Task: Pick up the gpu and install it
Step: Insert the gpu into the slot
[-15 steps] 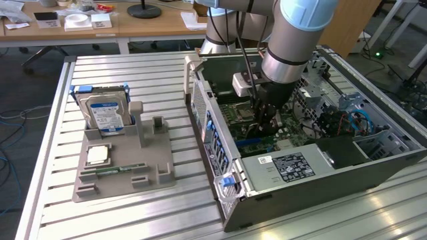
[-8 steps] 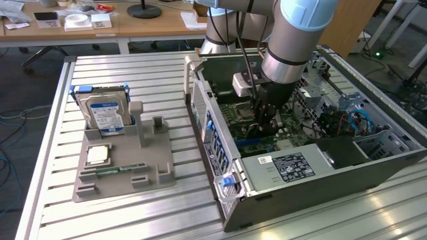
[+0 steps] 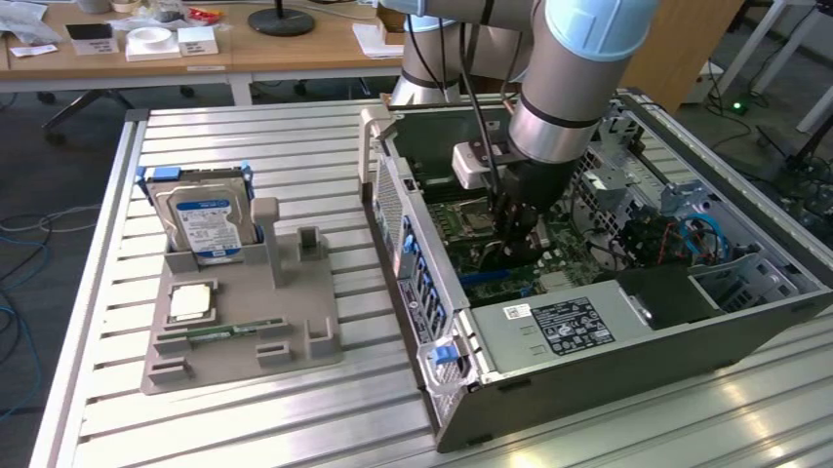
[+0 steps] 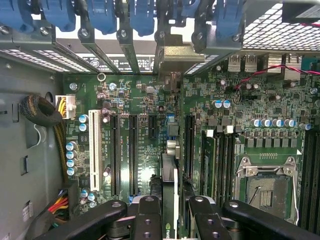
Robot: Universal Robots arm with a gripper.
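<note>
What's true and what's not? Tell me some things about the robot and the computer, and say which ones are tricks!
1. The gripper is holding the gpu between its fingers, above the motherboard. True.
2. The computer case is closed up. False: its side is open and you can see the parts inside.
3. The hard drive stands upright on the grey tray. True.
4. The memory stick is plugged into the computer. False: it stands on its long edge in the grey tray, outside the case.
</note>
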